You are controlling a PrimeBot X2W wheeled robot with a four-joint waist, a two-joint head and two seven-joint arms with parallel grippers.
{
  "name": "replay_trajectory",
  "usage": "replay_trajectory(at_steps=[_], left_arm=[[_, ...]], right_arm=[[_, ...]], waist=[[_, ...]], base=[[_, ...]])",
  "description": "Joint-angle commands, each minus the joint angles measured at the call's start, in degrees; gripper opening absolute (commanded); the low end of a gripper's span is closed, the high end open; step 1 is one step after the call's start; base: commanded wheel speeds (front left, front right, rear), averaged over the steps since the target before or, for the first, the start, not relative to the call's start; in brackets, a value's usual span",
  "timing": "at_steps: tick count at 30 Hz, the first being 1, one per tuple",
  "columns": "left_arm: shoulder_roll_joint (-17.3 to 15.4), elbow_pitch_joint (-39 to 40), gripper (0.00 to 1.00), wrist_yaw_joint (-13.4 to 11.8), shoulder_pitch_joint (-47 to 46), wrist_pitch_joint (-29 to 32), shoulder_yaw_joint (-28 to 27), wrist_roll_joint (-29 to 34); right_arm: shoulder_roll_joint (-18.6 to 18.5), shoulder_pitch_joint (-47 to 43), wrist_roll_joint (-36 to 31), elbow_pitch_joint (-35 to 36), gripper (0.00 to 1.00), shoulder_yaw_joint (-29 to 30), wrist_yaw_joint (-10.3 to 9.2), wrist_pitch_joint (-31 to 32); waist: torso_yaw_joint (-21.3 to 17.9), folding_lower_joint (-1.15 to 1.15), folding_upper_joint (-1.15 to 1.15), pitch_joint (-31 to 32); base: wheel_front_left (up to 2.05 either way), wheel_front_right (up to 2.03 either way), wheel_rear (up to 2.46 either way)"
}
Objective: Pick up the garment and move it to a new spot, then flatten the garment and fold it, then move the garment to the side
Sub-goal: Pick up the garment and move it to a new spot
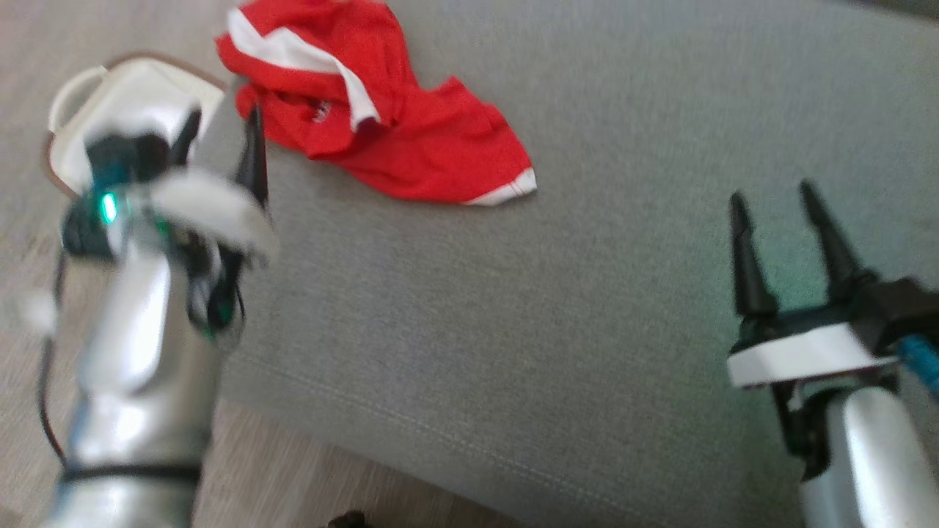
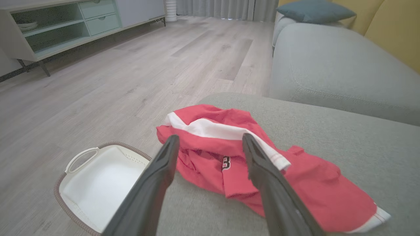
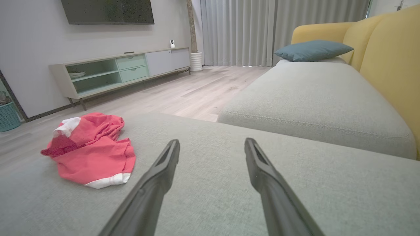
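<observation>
The garment (image 1: 381, 110), a red shirt with white bands, lies crumpled near the far left corner of a grey cushion (image 1: 587, 308). My left gripper (image 1: 224, 136) is open at the cushion's left edge, just short of the garment, blurred in the head view. In the left wrist view the garment (image 2: 295, 183) lies close ahead, its near folds framed by the open left gripper (image 2: 210, 141). My right gripper (image 1: 774, 194) is open over the cushion's right part, well apart from the garment (image 3: 95, 154), which the right wrist view shows at left, with the right gripper (image 3: 211, 144) over bare cushion.
A white basket with a brown rim (image 1: 125, 88) stands on the wood floor left of the cushion (image 2: 98, 183). A second grey cushion (image 3: 311, 98), yellow backrest (image 3: 390, 65) and blue pillow (image 3: 311, 50) lie beyond. A low TV cabinet (image 3: 124, 68) lines the wall.
</observation>
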State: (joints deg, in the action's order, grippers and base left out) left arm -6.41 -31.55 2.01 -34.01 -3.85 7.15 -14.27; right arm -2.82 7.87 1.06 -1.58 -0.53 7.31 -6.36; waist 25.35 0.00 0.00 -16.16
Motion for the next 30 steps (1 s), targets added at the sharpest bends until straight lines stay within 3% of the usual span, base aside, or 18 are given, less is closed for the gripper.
replay_trajectory(at_steps=[1,10,22,23,24,30], left_arm=[[-3.1,-1.2,1.00,0.9,-5.7,2.0,-1.2,0.2],[-6.3,-20.1,1.00,3.8,-23.4,11.0,0.7,-0.5],[-7.4,-33.9,1.00,4.6,-31.6,13.9,1.1,-2.2],[-7.3,-34.7,0.72,4.7,-32.0,14.0,1.2,-2.3],[-7.3,-35.2,0.00,4.8,-32.4,13.6,1.4,-2.4],[-7.1,-36.7,0.00,5.2,-33.5,8.7,2.2,-2.9]], right_arm=[[-0.5,2.4,-1.1,4.3,1.00,-0.8,0.18,1.2],[-2.4,4.3,-1.9,14.7,1.00,-0.5,0.18,6.2],[-2.3,4.3,-2.0,16.9,1.00,-0.9,0.18,6.2],[-2.3,4.3,-2.0,16.9,1.00,-1.0,0.18,6.1],[-2.3,4.4,-2.1,16.9,1.00,-1.0,0.18,6.0],[-1.9,4.8,-1.9,15.3,1.00,-1.0,0.18,5.1]], waist=[[-2.4,0.00,0.00,-5.9],[-6.8,0.00,0.00,-14.9],[-10.1,0.00,0.00,-19.6],[-10.2,0.00,0.00,-19.7],[-10.3,0.00,0.00,-19.8],[-10.5,0.00,0.00,-18.4]], base=[[0.00,0.00,0.00],[0.00,0.00,0.00],[0.00,0.00,0.00],[0.00,0.00,0.00],[0.00,0.00,0.00],[0.00,0.00,0.00]])
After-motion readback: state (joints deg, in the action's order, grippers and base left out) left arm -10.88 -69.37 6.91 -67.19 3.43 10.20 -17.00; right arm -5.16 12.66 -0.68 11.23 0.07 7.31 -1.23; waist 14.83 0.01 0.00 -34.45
